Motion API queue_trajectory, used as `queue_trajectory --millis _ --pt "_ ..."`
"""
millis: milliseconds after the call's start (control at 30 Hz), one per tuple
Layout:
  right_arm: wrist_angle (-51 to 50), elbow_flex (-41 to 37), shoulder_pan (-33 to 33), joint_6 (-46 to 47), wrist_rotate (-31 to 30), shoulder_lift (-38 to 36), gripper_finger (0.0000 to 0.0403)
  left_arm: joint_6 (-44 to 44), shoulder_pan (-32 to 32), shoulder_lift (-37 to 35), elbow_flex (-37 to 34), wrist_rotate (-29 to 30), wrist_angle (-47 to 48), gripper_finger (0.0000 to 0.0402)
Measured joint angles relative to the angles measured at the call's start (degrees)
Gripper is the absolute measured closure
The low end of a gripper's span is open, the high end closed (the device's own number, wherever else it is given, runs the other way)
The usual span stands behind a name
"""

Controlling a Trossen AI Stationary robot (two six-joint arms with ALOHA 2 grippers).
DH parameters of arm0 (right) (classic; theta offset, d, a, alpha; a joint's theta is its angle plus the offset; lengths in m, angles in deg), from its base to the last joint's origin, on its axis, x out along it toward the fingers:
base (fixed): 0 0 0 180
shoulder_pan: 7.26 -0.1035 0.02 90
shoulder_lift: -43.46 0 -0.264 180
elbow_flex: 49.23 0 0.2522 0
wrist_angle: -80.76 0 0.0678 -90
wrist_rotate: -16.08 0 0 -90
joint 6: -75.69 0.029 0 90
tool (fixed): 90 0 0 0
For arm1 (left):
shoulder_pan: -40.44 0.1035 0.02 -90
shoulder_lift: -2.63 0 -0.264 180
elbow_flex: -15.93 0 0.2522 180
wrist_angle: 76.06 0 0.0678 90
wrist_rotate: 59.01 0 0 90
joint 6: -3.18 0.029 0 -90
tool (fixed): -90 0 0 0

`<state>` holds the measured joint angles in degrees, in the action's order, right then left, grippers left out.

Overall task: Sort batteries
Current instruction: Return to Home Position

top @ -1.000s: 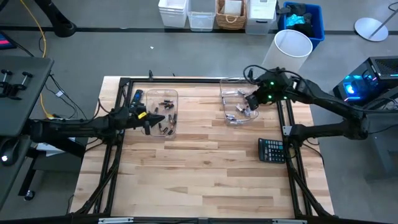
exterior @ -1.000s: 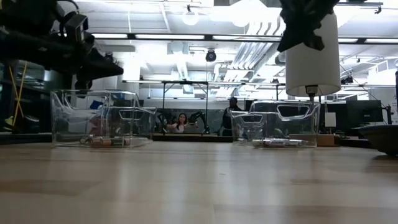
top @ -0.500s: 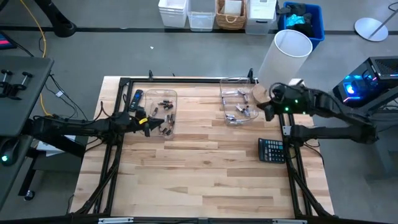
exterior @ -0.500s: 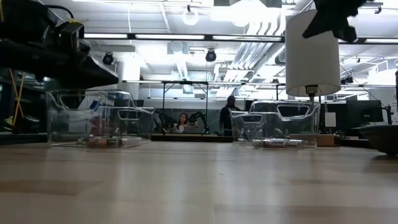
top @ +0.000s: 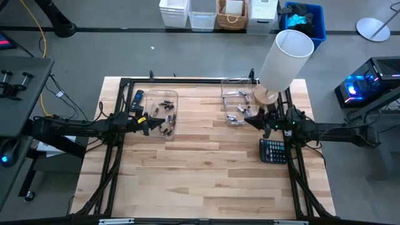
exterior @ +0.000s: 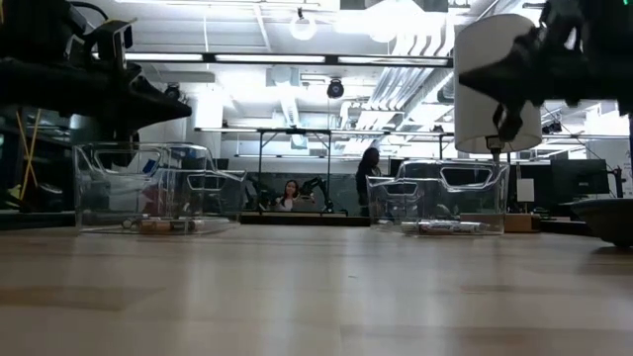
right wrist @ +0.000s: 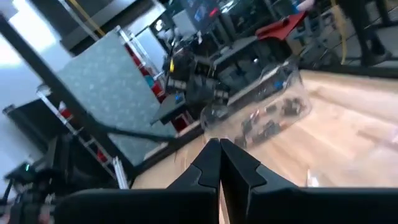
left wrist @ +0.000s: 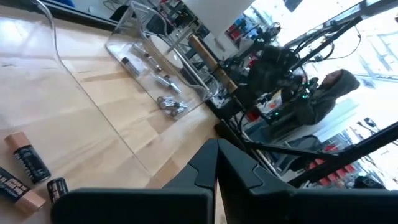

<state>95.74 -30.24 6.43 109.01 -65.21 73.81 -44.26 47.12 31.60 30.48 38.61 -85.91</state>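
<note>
Left fingers (top: pixel 150 124): closed on nothing, the tips meeting in the left wrist view (left wrist: pixel 216 154); they are hovering over the middle of the left bin (top: pixel 145 94).
Brown batteries (top: pixel 165 116): lying flat on that bin's floor, just ahead of and below the left fingers, their long axes pointing every which way.
Right fingers (top: pixel 249 119): also closed and empty (right wrist: pixel 219 155), hanging at the corner of the right bin (top: pixel 224 87).
Silver batteries (top: pixel 240 113): lying flat on that bin's floor, just ahead of the right fingers, pointing in mixed directions.
Nearer arm: each pile is lying close to its own side's fingers and well apart from the other's.
Deciding relation: no loose battery is showing on the worktop (top: pixel 206 169), so the sorting looks done. Any coming move is likely a pull back, away from the bins, and the rims are what the fingers must clear.
High view: showing the left fingers over their bin's middle and the right ones at a bin corner, but not their height.
Low view: showing both arms riding above the rims and the batteries (exterior: pixel 163 225) flat on the floors.
Wrist views: each is looking across at the other side's bin and arm.
Bystanders: remote (top: pixel 137 99) beside the left bin, calculator (top: pixel 273 150) behind the right fingers, both untouched.
</note>
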Motion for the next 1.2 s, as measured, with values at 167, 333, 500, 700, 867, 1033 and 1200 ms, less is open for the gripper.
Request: queue_trajectory --millis 167,333,500,700,867,1033,1200 --pt "-0.7 -4.5 0.0 -1.6 2.6 -0.1 0.0403 0.0 0.0 0.0 0.0 0.0 0.2 0.0402" --pt "-8.8 -4.4 0.0 -10.4 1.4 0.0 0.0403 0.0 0.0 0.0 0.0 0.0 0.2 0.0402" --pt "-17.9 -4.3 0.2 -17.4 -5.8 0.0 0.0403 0.0 0.0 0.0 0.0 0.0 0.2 0.0402" --pt "-25.7 -4.3 0.2 -18.3 -7.8 0.0 0.0403 0.1 0.0 -3.3 0.1 0.0 2.1 0.0402" --pt "-29.0 -4.3 0.2 -18.4 -7.8 0.0 0.0403 0.1 0.0 -15.2 0.1 0.0 10.0 0.0402" --pt "-29.0 -4.3 0.0 -18.4 -7.9 -3.4 0.0403 0.1 0.0 -25.7 0.1 0.0 13.9 0.0402" --pt "-29.0 -4.3 0.0 -18.4 -7.9 -15.6 0.0403 0.1 -0.1 -28.8 0.0 0.2 11.9 0.0402"
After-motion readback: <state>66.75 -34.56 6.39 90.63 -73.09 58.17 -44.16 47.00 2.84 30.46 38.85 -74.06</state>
